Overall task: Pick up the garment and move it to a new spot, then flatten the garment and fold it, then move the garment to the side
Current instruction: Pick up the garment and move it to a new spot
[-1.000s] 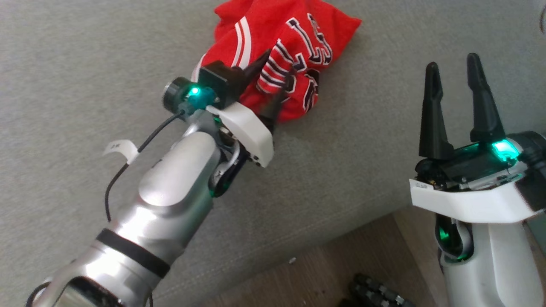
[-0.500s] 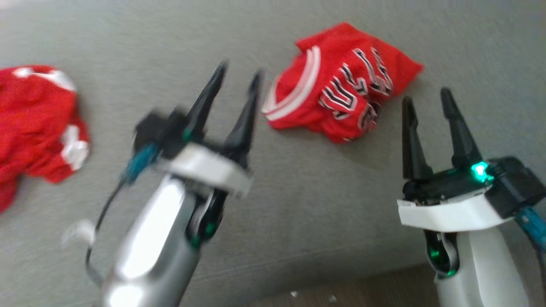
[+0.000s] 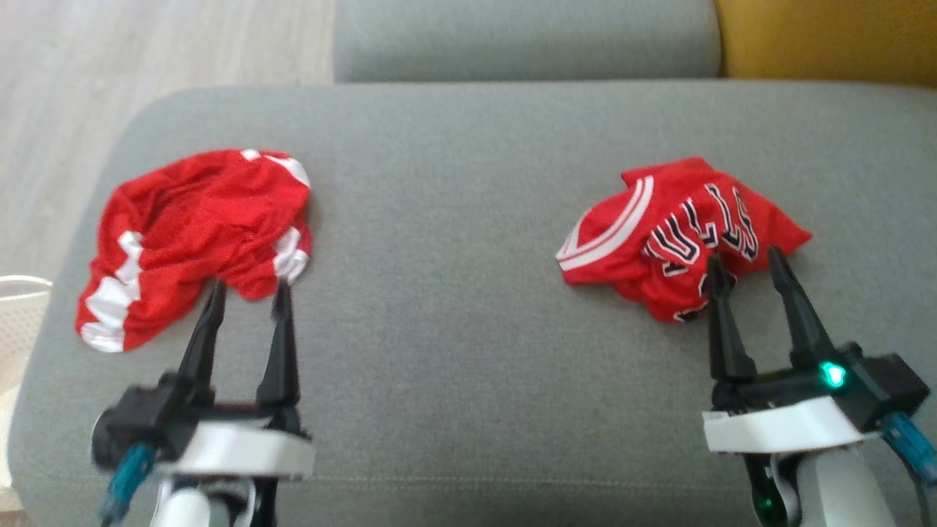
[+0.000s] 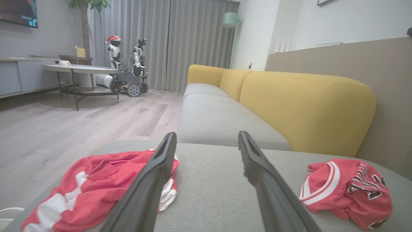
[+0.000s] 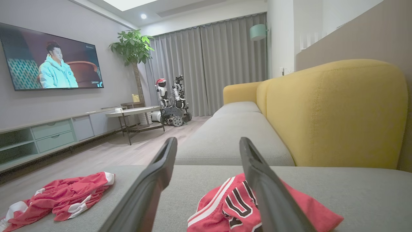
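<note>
- Release just made: left claw (image 3: 249, 291), mostly open on the jersey (image 3: 659, 227) a second ago, now spread wide, empty, and drawn back toward the left end of the grey cushion (image 3: 454, 307).
- Jersey left crumpled toward the right end of that cushion, lettering up, white-trimmed neckline turned toward the cushion's middle; neither flat nor folded.
- Right claw (image 3: 745, 258) likewise spread wide and empty, tips over the jersey's near edge; touching the cloth or just above it, hard to tell from overhead.
- Head camera swung too, so much of the apparent shift down to the camera, not the cloth.
- Meaning for the task: carry to a new spot probably done; flattening next, likely with a claw at each side of the jersey; folding and setting aside not yet begun.
- Head view: whole cushion top at once, with red shorts (image 3: 190, 227) bunched at its left end, well apart from the jersey, left claw tips at their near hem.
- Left wrist view: shorts behind the left finger, jersey low toward the cushion's right end, yellow backrest (image 4: 305, 106) beyond the cushion, wheeled robot (image 4: 128, 77) on the floor farther off.
- Right wrist view: jersey directly under the claw's fingers, plus wall television (image 5: 51, 58) and potted plant (image 5: 132, 48) far beyond the cushion.
</note>
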{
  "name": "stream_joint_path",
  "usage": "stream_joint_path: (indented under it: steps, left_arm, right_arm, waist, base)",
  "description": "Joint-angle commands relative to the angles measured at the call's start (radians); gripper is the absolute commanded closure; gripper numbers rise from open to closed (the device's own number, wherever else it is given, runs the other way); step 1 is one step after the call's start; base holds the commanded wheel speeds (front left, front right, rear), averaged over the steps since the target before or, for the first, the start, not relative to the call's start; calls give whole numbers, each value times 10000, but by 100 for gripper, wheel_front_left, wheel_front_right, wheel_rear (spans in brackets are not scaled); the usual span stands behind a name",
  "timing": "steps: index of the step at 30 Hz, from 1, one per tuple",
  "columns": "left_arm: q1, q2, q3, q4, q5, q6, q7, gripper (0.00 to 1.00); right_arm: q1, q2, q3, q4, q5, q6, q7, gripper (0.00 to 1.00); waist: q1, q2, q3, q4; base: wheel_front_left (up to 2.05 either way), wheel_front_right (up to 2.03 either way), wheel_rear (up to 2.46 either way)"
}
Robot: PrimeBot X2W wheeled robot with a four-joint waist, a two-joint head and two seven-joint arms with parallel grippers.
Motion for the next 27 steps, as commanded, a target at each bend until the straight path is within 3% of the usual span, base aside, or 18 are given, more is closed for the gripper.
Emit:
stream_joint_path:
  steps: [1,11,27]
  left_arm:
    - [65,-47,562,-547,286,15,-50,0]
    - [1014,-121,497,-925,1173,-49,-51,0]
    - [932,-126,78,-606,1250,99,-51,0]
  right_arm:
    - [73,14,115,-274,-63,63,-42,0]
    - [871,14,159,-9,-250,63,-42,0]
    - [696,14,171,-134,-92,63,-42,0]
  waist:
    - [1,-1,-341,185]
    - [1,-1,-379,-88]
    - [1,-1,-237,-177]
  base:
    - [0,0,0]
    - [0,0,0]
    - [0,0,0]
